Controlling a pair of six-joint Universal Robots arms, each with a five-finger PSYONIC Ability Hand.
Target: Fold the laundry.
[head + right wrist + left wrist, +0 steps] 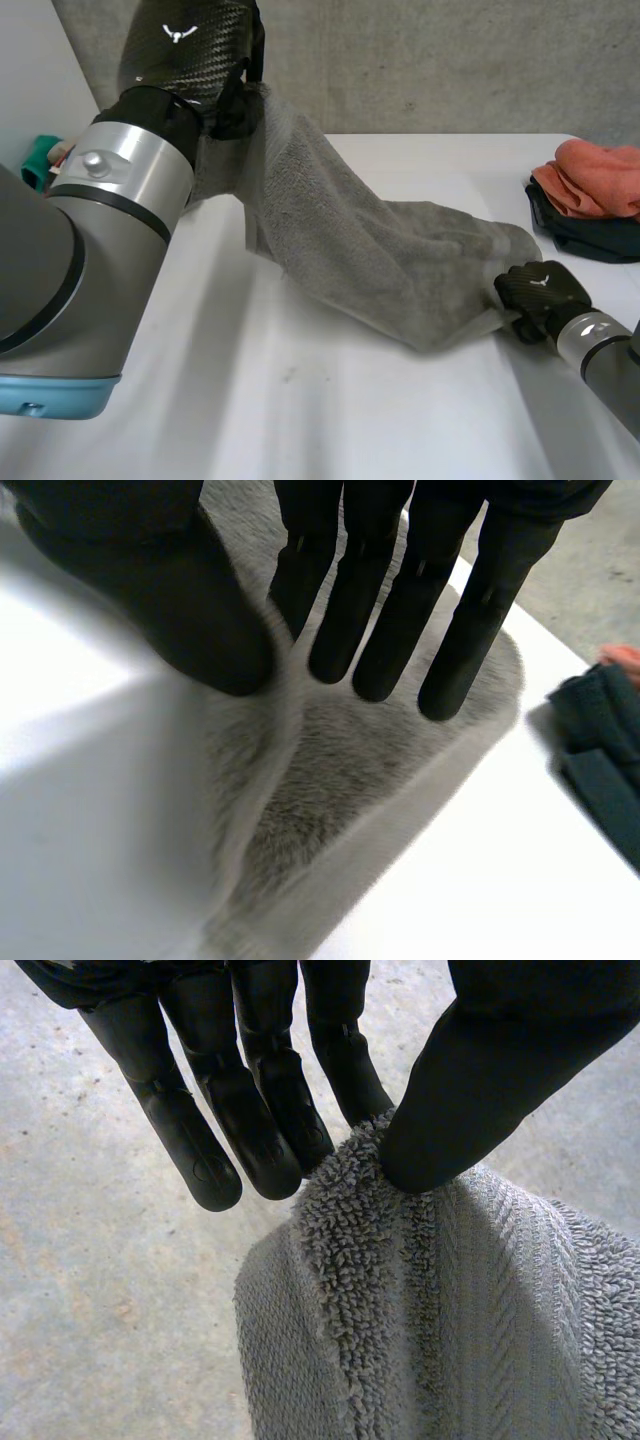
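Grey towel (350,250) (450,1310) (340,770): we find it stretched between the 2 hands, 1 end raised clear of the white bench (300,400) at the far left, the other end lying on the bench near the right. We note the left hand (235,110) (250,1110) held high, its thumb pressing the towel's looped edge against the straight fingers, so the edge is pinched. We note the right hand (540,292) (380,600) low at the towel's near right end; its fingers are straight over the cloth and a raised fold stands between them and the thumb, which we read as a pinch. We record an orange cloth (595,175) on a dark cloth (580,235) at the bench's far right, apart from the towel, and a teal cloth (40,155) behind the left arm.
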